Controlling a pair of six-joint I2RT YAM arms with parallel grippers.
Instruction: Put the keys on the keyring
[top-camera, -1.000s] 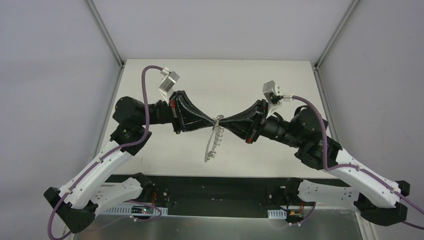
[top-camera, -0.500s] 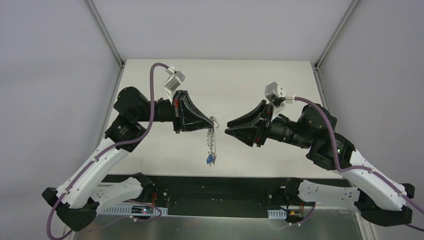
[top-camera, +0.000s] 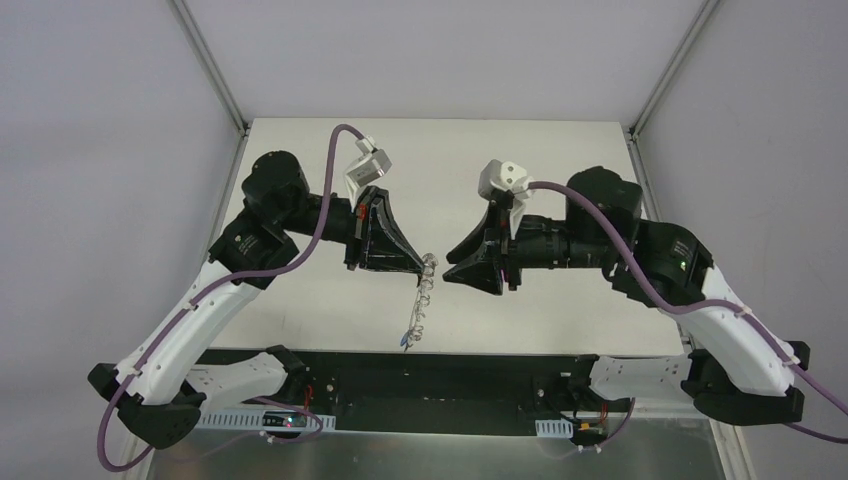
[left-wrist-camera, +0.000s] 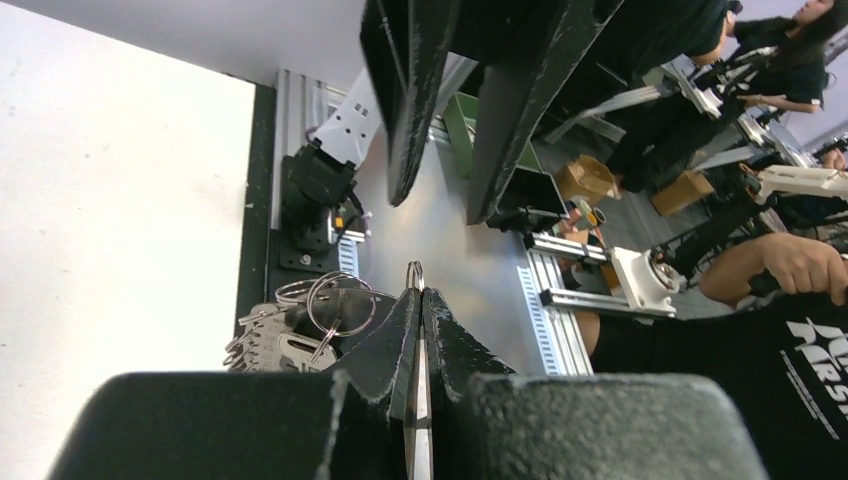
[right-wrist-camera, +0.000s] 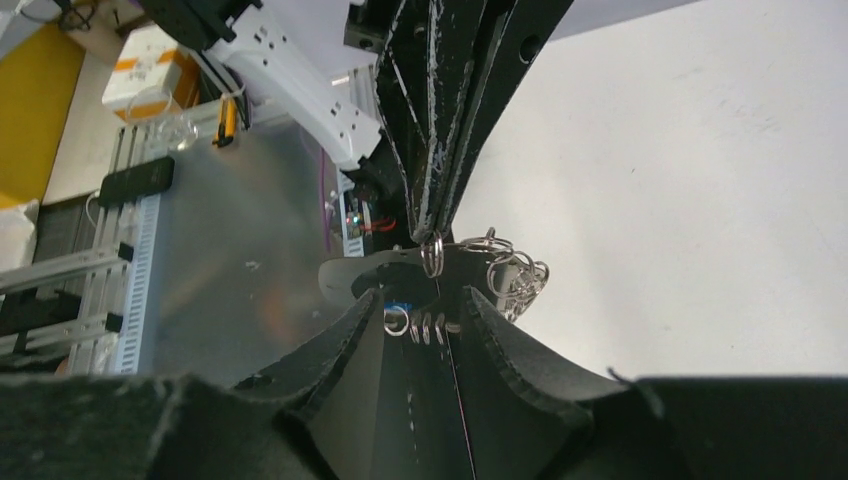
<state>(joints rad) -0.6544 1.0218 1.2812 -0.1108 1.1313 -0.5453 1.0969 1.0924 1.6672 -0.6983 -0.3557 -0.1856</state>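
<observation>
My left gripper (top-camera: 422, 266) is shut on the keyring (top-camera: 417, 300), which hangs down from its tip above the table's near edge as a thin silvery strand. In the left wrist view the closed fingertips (left-wrist-camera: 416, 300) pinch a small wire loop (left-wrist-camera: 414, 272), with silvery rings and metal pieces (left-wrist-camera: 290, 325) to their left. My right gripper (top-camera: 448, 276) is open and empty, its tip just right of the keyring. Its view shows the ring (right-wrist-camera: 432, 252) held by the left fingers (right-wrist-camera: 440, 150) ahead of the open right gripper (right-wrist-camera: 425, 300). A bright blue key (top-camera: 404, 343) dangles at the strand's lower end. The red and dark keys are hidden.
The white table (top-camera: 300, 150) lies under both arms. Its black front rail (top-camera: 430, 365) is right below the hanging strand. The enclosure's posts (top-camera: 215, 75) stand at the back corners.
One second ago both grippers met at the keyring. The right gripper let go, backed off, then came near again, open. The left gripper kept the keyring, which now hangs lower.
</observation>
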